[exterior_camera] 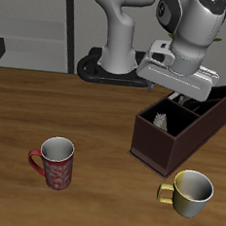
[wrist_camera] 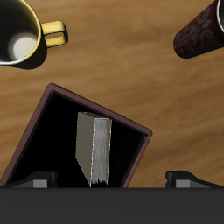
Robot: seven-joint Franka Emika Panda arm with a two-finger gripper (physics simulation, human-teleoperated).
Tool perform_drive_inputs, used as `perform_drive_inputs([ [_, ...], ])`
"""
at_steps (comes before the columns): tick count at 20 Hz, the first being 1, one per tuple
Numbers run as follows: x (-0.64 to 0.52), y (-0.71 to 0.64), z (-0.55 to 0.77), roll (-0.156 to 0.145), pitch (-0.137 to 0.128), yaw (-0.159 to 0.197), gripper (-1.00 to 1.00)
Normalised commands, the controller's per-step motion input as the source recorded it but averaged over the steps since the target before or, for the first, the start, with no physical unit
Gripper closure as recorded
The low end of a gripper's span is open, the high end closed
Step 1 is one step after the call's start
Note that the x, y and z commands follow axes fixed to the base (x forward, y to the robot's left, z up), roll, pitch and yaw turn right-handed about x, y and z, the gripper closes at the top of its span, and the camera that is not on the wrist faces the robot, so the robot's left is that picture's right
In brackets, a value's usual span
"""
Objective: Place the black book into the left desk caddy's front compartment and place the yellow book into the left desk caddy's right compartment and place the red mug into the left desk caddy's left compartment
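1. I have the gripper [exterior_camera: 177, 95] above the left desk caddy [exterior_camera: 160, 149], over its back half; the arm hides that part of the box in the exterior view
2. Wrist view: both fingertips [wrist_camera: 38, 180] show well apart at the frame edge with nothing between them, so I log the jaws as open and empty
3. The yellow book [wrist_camera: 94, 149] stands upright on its edge inside the caddy's dark compartment directly under the gripper; pale page edge faces the camera. I cannot tell from these views which compartment it is
4. The red mug [exterior_camera: 55, 162] stands upright on the table [exterior_camera: 95, 113], well apart from the caddy, near the front edge
5. A pale-yellow mug [exterior_camera: 188, 193] stands just in front of the caddy, handle pointing toward the red mug
6. I cannot find the black book in either view
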Motion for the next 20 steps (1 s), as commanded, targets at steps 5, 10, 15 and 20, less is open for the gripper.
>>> perform_drive_inputs([
  [5,-0.13,-0.77,0.39,-0.066,-0.035,0.075,-1.00],
  [10,0.02,-0.78,0.22,-0.055,-0.008,0.067,-1.00],
  [15,0.07,-0.71,0.10,0.018,0.011,0.101,-1.00],
  [20,0.10,-0.55,0.11,0.136,0.007,0.066,-1.00],
])
